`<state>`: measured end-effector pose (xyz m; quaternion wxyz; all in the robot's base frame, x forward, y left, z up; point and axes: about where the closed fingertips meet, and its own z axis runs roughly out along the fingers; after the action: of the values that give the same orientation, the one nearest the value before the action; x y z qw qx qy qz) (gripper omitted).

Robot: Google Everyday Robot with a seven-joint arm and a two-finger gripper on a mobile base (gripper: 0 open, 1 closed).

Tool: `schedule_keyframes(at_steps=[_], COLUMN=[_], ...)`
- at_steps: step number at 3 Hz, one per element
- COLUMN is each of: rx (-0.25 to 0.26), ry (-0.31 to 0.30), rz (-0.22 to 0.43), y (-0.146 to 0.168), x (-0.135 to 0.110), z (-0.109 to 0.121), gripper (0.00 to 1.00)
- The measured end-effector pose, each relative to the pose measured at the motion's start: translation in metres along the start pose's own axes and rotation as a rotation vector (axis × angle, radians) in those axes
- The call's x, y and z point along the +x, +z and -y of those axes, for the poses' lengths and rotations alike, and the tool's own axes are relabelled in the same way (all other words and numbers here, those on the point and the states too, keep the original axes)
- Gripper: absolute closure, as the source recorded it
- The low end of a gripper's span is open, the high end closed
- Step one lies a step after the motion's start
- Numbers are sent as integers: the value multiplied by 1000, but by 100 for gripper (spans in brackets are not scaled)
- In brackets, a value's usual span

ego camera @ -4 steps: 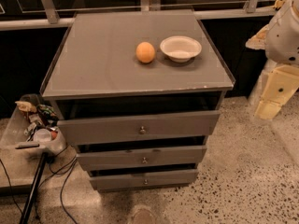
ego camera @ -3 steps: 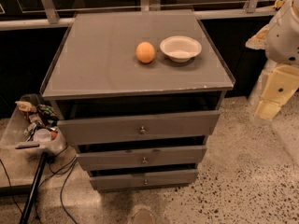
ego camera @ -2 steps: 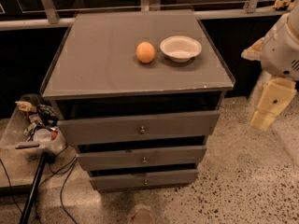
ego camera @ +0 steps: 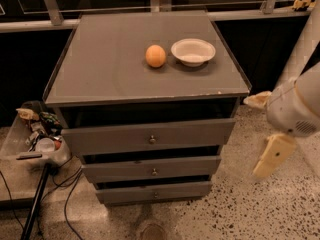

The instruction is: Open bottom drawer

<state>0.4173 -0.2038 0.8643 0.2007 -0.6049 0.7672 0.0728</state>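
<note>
The bottom drawer [ego camera: 175, 190] is the slimmest grey front at the foot of the grey cabinet [ego camera: 115, 79]. It has a small round metal knob [ego camera: 156, 194] at its centre and sits nearly flush under the drawer above. The middle drawer [ego camera: 180, 166] and the tall top drawer [ego camera: 190, 134] are above it. My gripper [ego camera: 272, 156] hangs at the right of the cabinet, at about the top drawer's height, apart from every drawer and holding nothing that I can see.
An orange [ego camera: 155, 56] and a white bowl [ego camera: 193, 51] sit on the cabinet top. A clear bin of clutter [ego camera: 40, 139], a dark pole [ego camera: 35, 204] and cables [ego camera: 70, 194] lie on the floor at the left. Speckled floor [ego camera: 250, 209] lies in front.
My arm has swung left and down at the right of the cabinet, and the gripper is closer to the drawers. The drawers, orange and bowl have not moved.
</note>
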Motion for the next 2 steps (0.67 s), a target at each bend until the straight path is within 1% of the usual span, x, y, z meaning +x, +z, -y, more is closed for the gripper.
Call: schedule_keyframes(at_steps=[1, 2], rx=[41, 75], ry=[-8, -8], rz=[45, 13], y=[34, 83], x=[17, 29], z=[-29, -54], gripper=[0, 0])
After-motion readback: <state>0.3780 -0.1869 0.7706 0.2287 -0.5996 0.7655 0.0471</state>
